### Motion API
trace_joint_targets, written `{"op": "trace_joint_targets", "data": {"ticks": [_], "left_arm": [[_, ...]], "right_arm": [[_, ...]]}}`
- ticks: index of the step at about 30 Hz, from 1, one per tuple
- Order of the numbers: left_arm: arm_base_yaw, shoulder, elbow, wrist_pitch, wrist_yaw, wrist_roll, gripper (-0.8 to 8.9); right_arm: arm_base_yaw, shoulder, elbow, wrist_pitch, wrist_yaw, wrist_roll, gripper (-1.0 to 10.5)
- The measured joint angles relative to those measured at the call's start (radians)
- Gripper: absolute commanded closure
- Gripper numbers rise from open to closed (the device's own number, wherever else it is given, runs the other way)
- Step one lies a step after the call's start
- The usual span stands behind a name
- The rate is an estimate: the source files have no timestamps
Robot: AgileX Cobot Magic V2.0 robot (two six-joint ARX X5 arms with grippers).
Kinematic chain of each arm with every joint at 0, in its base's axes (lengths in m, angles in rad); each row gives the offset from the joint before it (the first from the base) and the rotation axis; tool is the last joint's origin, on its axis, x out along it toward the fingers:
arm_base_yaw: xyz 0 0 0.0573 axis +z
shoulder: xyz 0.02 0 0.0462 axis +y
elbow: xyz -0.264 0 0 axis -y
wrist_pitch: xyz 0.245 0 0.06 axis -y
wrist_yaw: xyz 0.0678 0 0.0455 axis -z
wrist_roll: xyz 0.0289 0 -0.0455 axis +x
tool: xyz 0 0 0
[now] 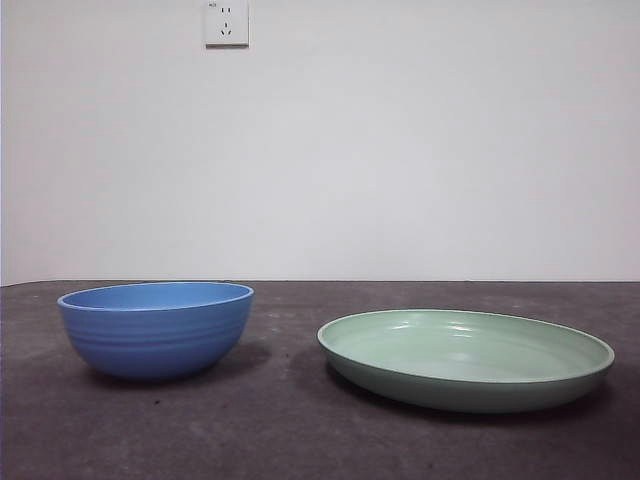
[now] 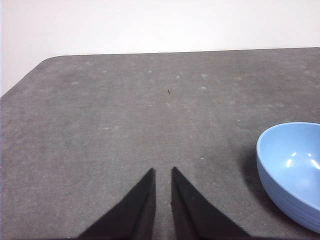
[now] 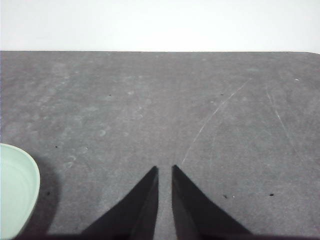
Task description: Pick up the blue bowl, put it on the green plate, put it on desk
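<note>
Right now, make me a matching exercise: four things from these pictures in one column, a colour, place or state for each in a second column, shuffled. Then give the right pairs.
Column one:
1. blue bowl
2. green plate
3. left gripper
4. wall socket

Column two:
A. high on the white wall
B. wide, shallow, empty, on the desk
C. jaws nearly closed, holding nothing, bowl off to one side
D. deep, with a ridged outer wall, apart from the plate

Pairs: 1-D, 2-B, 3-C, 4-A
</note>
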Motion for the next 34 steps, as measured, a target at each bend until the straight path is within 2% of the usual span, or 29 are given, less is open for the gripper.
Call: {"op": "trace_joint_targets", "data": {"ticks": [5,6,12,19,25,29,34], "left_arm": [[0.0,0.0,0.0,0.0,0.0,0.0,7.71],[0.0,0.0,0.0,0.0,0.0,0.0,7.97],[0.0,0.0,0.0,0.041,-0.001,-0.023,7.99],[0.0,0.035,0.088,0.038,-0.023,-0.151,7.99],[0.0,0.13,0.211,0.036,-0.023,-0.214,7.99],[0.0,0.235,0.336,-0.019,0.01,-0.227,7.99],[0.0,0.376,0.517,-0.057,0.09,-0.229,7.98]], "right_arm": [[0.0,0.0,0.0,0.061,0.0,0.003,9.1],[0.0,0.0,0.0,0.064,0.0,0.005,9.1],[0.0,0.0,0.0,0.066,0.0,0.026,9.1],[0.0,0.046,0.113,0.038,-0.027,0.129,9.1],[0.001,0.178,0.239,0.036,-0.118,0.206,9.1],[0.001,0.306,0.369,0.013,-0.233,0.222,9.1],[0.001,0.472,0.54,-0.091,-0.359,0.225,9.1]]}}
